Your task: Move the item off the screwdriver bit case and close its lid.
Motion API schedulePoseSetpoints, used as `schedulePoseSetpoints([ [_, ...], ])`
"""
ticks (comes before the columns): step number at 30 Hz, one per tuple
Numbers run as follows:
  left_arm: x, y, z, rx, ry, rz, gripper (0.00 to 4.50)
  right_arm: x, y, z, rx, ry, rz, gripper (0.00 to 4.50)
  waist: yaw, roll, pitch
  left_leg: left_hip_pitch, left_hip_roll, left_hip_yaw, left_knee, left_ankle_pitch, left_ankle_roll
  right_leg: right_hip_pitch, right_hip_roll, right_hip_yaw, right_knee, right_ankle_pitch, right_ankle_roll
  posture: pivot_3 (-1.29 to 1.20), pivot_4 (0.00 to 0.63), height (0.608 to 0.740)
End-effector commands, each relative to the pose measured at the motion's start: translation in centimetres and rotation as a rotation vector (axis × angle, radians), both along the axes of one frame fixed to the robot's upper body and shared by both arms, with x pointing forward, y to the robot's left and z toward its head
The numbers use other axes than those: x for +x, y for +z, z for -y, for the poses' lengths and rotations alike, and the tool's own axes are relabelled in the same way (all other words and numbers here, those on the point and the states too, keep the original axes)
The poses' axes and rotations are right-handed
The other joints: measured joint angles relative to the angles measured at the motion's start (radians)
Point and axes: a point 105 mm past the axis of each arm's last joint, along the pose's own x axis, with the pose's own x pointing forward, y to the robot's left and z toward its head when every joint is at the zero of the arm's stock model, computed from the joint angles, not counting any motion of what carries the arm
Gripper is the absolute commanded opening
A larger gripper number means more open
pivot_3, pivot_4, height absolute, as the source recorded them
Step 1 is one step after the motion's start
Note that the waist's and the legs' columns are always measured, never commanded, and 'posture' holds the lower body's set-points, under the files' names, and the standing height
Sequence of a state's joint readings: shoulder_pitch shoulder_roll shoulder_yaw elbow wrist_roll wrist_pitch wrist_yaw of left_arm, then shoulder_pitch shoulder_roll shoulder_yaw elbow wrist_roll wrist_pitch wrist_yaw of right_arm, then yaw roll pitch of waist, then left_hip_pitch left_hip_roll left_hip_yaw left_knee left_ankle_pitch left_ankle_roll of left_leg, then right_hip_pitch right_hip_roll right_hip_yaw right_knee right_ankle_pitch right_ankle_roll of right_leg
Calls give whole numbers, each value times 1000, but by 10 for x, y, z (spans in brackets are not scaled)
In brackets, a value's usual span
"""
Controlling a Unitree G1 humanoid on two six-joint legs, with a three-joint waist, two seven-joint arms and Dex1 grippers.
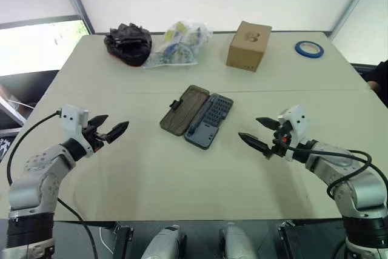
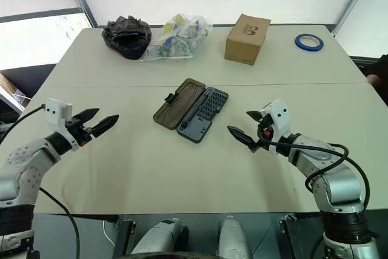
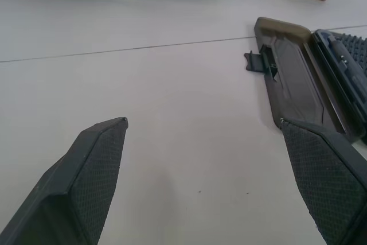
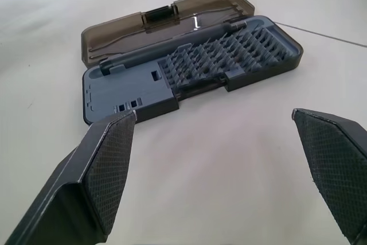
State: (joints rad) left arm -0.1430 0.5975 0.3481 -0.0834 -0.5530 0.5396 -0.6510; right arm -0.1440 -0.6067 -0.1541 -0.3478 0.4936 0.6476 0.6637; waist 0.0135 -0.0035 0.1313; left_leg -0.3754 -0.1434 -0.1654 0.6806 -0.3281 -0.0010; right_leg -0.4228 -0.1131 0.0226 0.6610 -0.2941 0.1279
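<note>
The screwdriver bit case [image 1: 209, 121] lies open at the middle of the table, its grey-blue tray holding rows of small bits [image 4: 229, 53] and a dark driver rod. Its smoky brown lid [image 1: 185, 110] lies flat beside the tray on the left, latch tab pointing outward. No item rests on the tray or the lid. My left gripper [image 1: 117, 121] hovers open left of the lid, pointing toward it. On the other side of the tray my right gripper [image 1: 248, 127] hovers open, aimed at it. Both are empty and apart from the case.
Along the table's far edge stand a black crumpled bag [image 1: 128, 43], a clear plastic bag of packets [image 1: 179, 43], a cardboard box [image 1: 248, 45] and a blue tape roll [image 1: 309, 48]. A seam crosses the tabletop [image 1: 91, 92] just behind the case.
</note>
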Motion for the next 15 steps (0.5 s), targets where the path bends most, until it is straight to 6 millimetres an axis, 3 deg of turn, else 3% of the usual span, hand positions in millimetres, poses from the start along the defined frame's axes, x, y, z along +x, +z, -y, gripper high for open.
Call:
schedulePoseSetpoints([
  [1,1,12,0,18,-14,47,4418,0,6,-1,1,-2,38,4491,-1,0,0,0,0,0,0,0,0,0,0,0,0,0,0,0,150,740],
  [15,0,9,3,8,-17,46,4418,2,3,-2,-7,-9,36,4491,-1,0,0,0,0,0,0,0,0,0,0,0,0,0,0,0,150,740],
])
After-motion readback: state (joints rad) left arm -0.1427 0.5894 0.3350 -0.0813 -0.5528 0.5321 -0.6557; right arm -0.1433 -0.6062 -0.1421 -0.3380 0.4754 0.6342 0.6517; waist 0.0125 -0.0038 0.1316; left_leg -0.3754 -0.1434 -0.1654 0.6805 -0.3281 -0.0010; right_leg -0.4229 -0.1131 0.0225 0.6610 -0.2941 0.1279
